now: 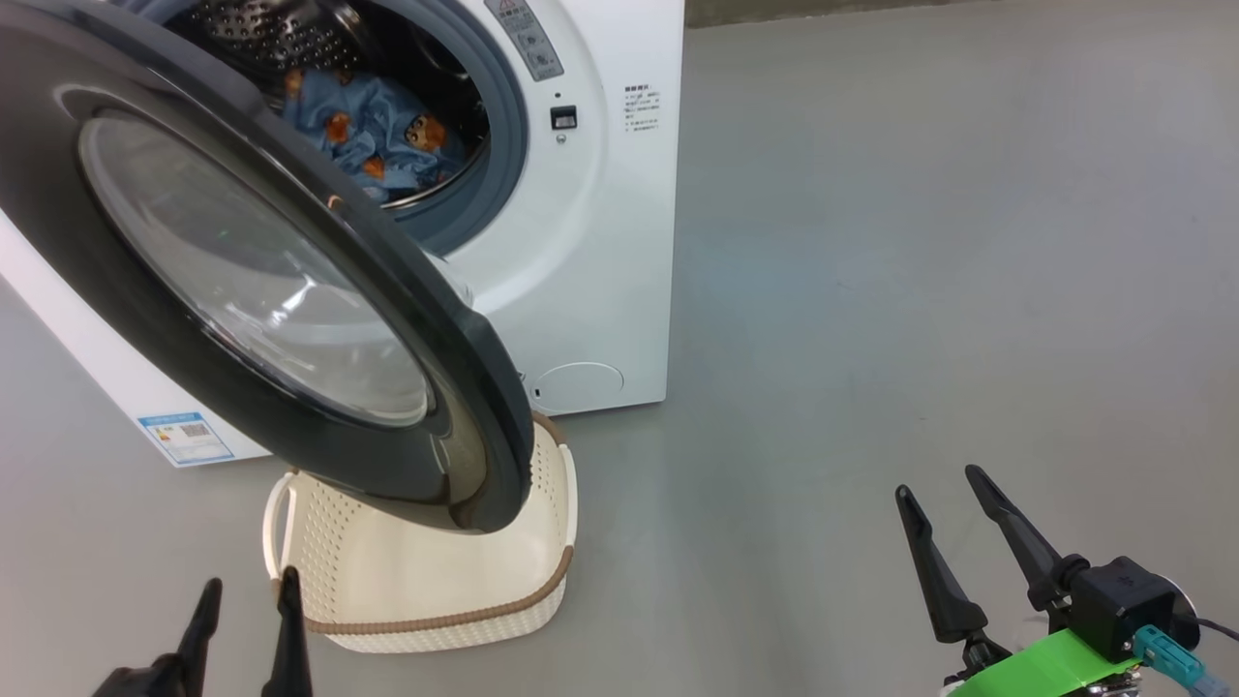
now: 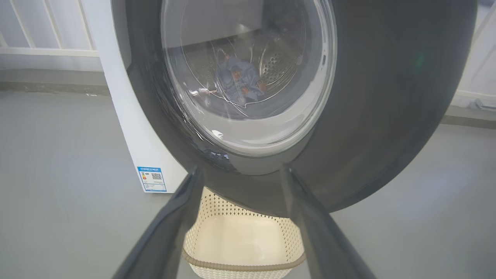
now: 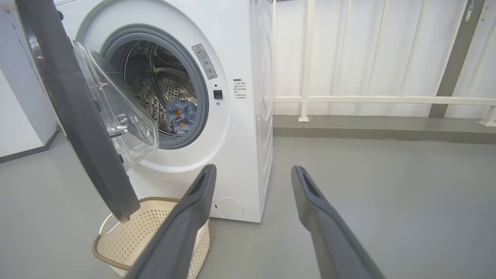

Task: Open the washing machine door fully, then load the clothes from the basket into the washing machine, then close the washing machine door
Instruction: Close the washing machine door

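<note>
Clothes (image 1: 373,131) lie inside the steel drum (image 1: 261,34) of the washing machine (image 1: 600,242). They are light blue with little orange-brown figures. They sit low in the drum, far ahead of both grippers.

The washing machine door (image 1: 116,281) hangs part way open. Its wide black rim and clear glass bowl stand just ahead of the left gripper (image 1: 251,578) and above it. In the left wrist view the door is right past the two dark fingers, and the blue clothes show through the glass. The left gripper looks apart from the door. Its fingers are spread and hold nothing.

The basket (image 1: 445,620) sits on the floor (image 1: 920,242), under the low edge of the door. It is just ahead of the left gripper and a bit to its right. Its near left corner is just beside the gripper's right finger. The cream bottom of the basket shows between the fingers in the left wrist view.

The right gripper (image 1: 937,479) hangs over bare floor, well apart from the basket, the door and the washing machine. All of them are ahead of it and off to its left. Its fingers are spread wide too, with nothing between them.

A small blue label (image 1: 186,438) is stuck low on the front of the washing machine, ahead of the left gripper and a bit to its left.
</note>
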Robot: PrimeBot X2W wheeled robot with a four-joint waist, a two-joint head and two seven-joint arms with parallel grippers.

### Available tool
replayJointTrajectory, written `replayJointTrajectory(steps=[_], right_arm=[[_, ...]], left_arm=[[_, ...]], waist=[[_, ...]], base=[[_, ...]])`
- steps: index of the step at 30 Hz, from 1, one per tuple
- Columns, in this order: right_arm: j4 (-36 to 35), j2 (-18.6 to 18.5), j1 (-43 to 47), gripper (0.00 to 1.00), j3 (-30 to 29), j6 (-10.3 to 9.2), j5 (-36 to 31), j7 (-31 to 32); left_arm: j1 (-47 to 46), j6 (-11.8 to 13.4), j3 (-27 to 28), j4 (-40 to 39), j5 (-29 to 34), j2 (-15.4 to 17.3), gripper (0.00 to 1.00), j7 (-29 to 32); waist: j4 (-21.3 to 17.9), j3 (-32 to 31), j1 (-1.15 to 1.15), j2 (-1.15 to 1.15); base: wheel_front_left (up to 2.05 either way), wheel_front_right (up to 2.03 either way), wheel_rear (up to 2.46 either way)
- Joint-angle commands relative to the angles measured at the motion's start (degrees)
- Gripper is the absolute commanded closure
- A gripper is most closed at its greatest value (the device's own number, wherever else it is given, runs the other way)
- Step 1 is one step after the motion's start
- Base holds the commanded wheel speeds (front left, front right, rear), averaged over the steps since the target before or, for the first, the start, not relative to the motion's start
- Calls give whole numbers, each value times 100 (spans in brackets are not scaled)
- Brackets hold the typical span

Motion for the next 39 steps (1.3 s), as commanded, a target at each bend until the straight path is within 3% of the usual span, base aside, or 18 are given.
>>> replayJointTrajectory(steps=[1, 15, 39], right_arm=[[-163, -32, -8, 0, 95, 8, -70, -27], [28, -8, -6, 0, 61, 8, 0, -27], [22, -21, -24, 0, 91, 8, -91, -27]], left_arm=[[-83, -9, 282, -182, 38, 31, 0, -37], [-87, -157, 631, -67, 244, -136, 0, -38], [10, -98, 865, -313, 240, -145, 0, -38]], waist=[[0, 16, 0, 0], [104, -4, 0, 0], [232, 17, 0, 0]], base=[[0, 0, 0], [0, 0, 0], [0, 0, 0]])
